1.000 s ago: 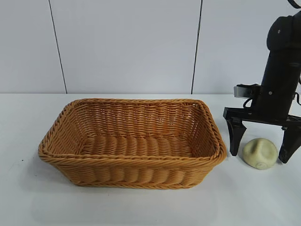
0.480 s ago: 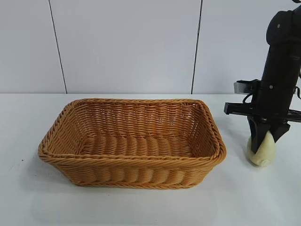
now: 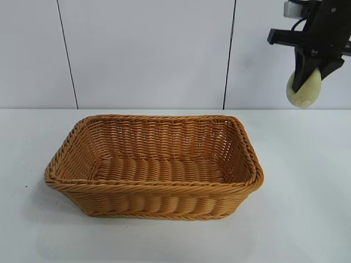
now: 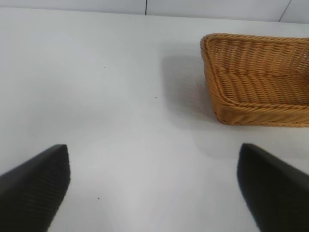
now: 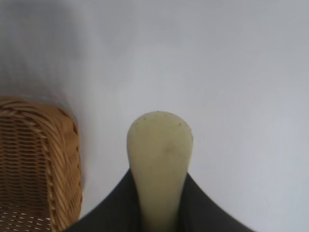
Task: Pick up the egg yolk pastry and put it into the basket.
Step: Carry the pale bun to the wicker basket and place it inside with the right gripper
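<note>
The pale yellow egg yolk pastry (image 3: 305,89) hangs squeezed flat in my right gripper (image 3: 306,76), high above the table at the upper right, beyond the basket's right end. In the right wrist view the pastry (image 5: 159,159) bulges out from between the two black fingers (image 5: 113,208), which are shut on it. The golden-brown woven basket (image 3: 153,208) stands on the white table at centre with nothing in it; its corner (image 5: 63,159) shows below the pastry. My left gripper (image 4: 154,188) hovers open over bare table to the left of the basket (image 4: 241,113).
The white table (image 3: 301,219) lies on all sides of the basket, with a panelled white wall (image 3: 142,49) behind it. Only the basket stands on the table.
My right gripper closed on the pastry where it lay on the table, squeezing it, then lifted it high above the table. The left gripper and the basket stayed still.
</note>
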Robot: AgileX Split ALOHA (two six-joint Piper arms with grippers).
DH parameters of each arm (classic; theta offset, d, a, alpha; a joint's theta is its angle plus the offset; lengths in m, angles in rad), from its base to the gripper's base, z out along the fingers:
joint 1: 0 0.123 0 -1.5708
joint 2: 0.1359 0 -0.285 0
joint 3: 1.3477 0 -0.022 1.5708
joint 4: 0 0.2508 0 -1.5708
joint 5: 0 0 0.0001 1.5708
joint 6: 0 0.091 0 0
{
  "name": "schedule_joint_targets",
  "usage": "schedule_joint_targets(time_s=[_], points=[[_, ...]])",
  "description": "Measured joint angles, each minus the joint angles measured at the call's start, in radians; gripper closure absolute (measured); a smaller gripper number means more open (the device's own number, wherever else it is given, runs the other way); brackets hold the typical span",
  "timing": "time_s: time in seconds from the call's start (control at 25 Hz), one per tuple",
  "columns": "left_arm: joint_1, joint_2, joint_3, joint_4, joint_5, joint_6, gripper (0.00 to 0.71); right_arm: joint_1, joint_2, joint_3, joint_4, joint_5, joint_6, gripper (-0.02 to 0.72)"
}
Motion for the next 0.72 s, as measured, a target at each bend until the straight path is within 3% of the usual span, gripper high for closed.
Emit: schedule_joint_targets(time_s=[0.24,0.72], points=[[0.0,0.0,0.0,0.0,0.0,0.0,0.02,0.076,-0.016,-0.005,0.001,0.007,-0.011,0.631],[0.0,0.0,0.0,0.0,0.0,0.0,0.02,0.417,-0.016,-0.005,0.009,-0.029,0.023,0.631]])
